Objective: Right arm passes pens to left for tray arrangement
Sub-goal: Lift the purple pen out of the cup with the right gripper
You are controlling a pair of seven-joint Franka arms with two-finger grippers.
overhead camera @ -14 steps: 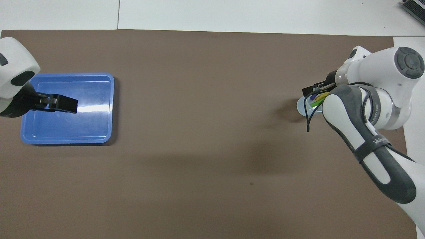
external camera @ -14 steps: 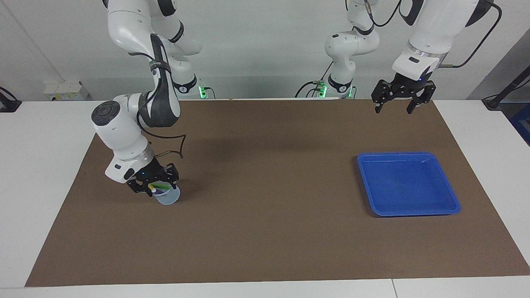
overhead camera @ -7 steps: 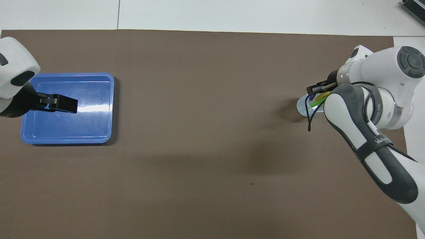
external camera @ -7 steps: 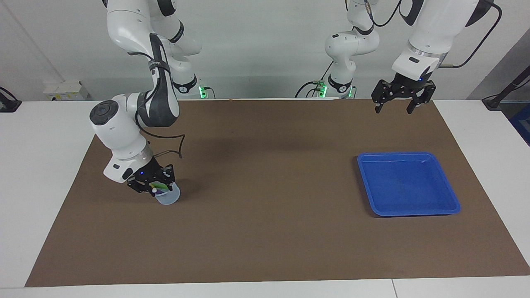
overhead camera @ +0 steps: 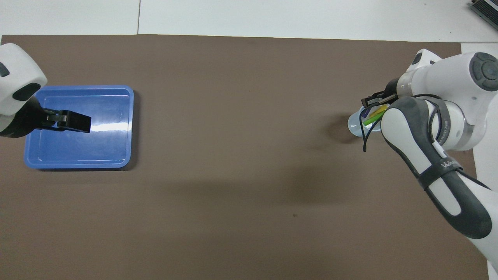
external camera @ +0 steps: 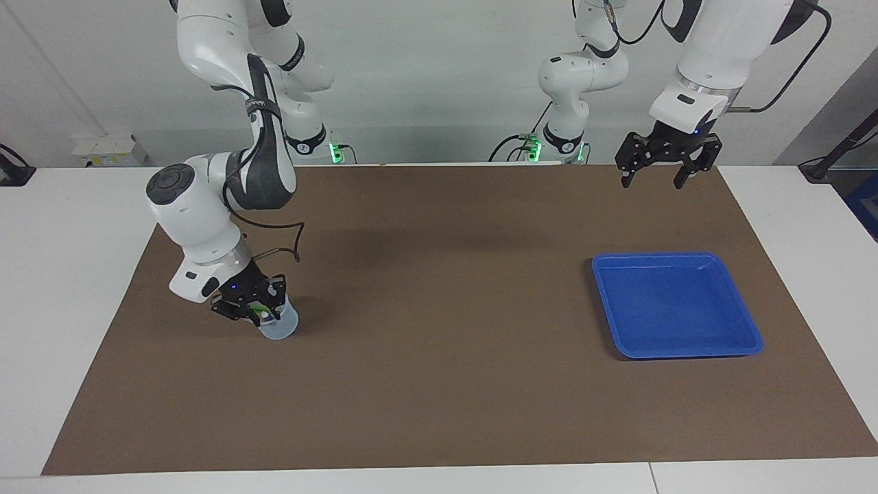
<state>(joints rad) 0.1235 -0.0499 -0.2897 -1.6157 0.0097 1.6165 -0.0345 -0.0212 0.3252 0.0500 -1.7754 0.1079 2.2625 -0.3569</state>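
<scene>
1. At the right arm's end of the table, the pens are being kept upright-leaning in a small translucent cup on the brown mat; green and yellow barrels are showing, and a purple one is only partly visible.
2. The right gripper is being held down at the cup's mouth among the pen tops; whether its jaws are pinching a pen cannot be told.
3. The left gripper is being kept waiting in the air at its own end, over the blue tray's area, with its jaws spread wide.
4. The blue tray is being left without pens, well apart from the cup.
5. The pens are being judged light, stiff and smooth, so slipping or twisting is likely in a loose pinch.
6. A hold near the upper end is being favoured, leaving barrel free for the left gripper's handover.
7. The cup is being judged light and easily tipped, so a straight lift is being advised.
</scene>
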